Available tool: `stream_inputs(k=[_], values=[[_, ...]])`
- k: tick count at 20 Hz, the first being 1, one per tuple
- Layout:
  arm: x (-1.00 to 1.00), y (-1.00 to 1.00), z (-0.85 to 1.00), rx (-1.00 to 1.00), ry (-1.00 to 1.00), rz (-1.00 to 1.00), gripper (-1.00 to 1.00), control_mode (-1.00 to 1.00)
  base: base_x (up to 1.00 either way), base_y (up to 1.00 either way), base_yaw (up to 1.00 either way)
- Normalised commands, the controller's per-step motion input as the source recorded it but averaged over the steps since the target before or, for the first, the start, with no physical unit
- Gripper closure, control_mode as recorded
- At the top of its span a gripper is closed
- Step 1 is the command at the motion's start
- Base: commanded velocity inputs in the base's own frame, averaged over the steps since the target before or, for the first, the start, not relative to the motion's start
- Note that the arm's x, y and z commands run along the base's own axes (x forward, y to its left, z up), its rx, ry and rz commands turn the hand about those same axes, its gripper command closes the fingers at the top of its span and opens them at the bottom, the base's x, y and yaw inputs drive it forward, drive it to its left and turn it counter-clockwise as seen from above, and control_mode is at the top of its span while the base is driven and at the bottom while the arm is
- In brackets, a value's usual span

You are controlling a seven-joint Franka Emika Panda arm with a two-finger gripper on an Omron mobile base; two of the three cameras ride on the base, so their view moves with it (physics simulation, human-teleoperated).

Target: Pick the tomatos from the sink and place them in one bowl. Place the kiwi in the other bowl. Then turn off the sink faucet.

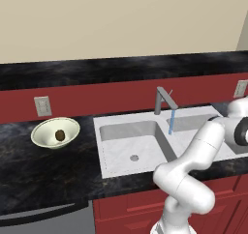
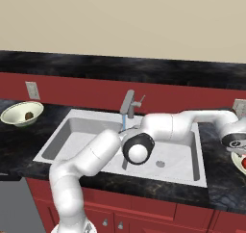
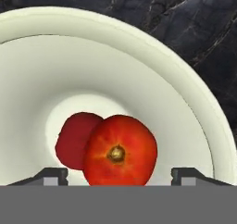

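Two bowls can be counted. One cream-green bowl (image 1: pixel 54 133) is sat on the dark counter (image 1: pixel 43 175) well left of the sink, near the back edge under a wall outlet (image 1: pixel 42 106), and exactly one brown kiwi (image 1: pixel 60 135) is lying inside it. The same bowl is caught at the far left of the right base view too, kiwi included.

The second bowl (image 3: pixel 185 79) is looked straight down into in the hand view, and two tomatoes are seen in it: a bright one with its stem scar facing up (image 3: pixel 120 151), and a darker red one (image 3: pixel 74 137) tucked partly behind it, the two touching near the middle of the bowl floor. In the right base view a sliver of this bowl (image 2: pixel 239 161) is seen at the right edge of the counter, right of the sink.

The gripper (image 3: pixel 119 176) is held over that bowl with its fingers set wide apart, one on each side of the front tomato, nothing clamped.

One double-basin sink (image 1: pixel 145 146) is set in the counter, both basins bare apart from the drains. One grey faucet (image 1: pixel 163 100) is stood at its back edge, and a thin blue stream (image 1: pixel 171 123) is running from the spout.
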Motion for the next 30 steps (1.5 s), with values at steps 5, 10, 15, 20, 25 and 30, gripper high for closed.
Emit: stream_inputs(k=[5, 10, 15, 20, 25, 30], values=[[0.0, 0.02, -0.21, 0.01, -0.24, -0.06, -1.0, -1.0, 0.0, 0.0, 0.0], [-0.01, 0.08, 0.49, 0.0, -0.31, 0.16, -1.0, -1.0, 0.0, 0.0, 0.0], [-0.18, 0.25, 0.3, -0.04, -0.2, 0.39, -1.0, -1.0, 0.0, 0.0, 0.0], [-0.27, 0.88, 0.07, -0.25, -0.19, 0.48, -1.0, -1.0, 0.0, 0.0, 0.0], [-0.1, 0.96, 0.41, -0.27, -0.31, 0.44, -1.0, -1.0, 0.0, 0.0, 0.0], [-0.25, 1.0, 0.36, -0.34, -0.35, 0.4, -1.0, -1.0, 0.0, 0.0, 0.0]])
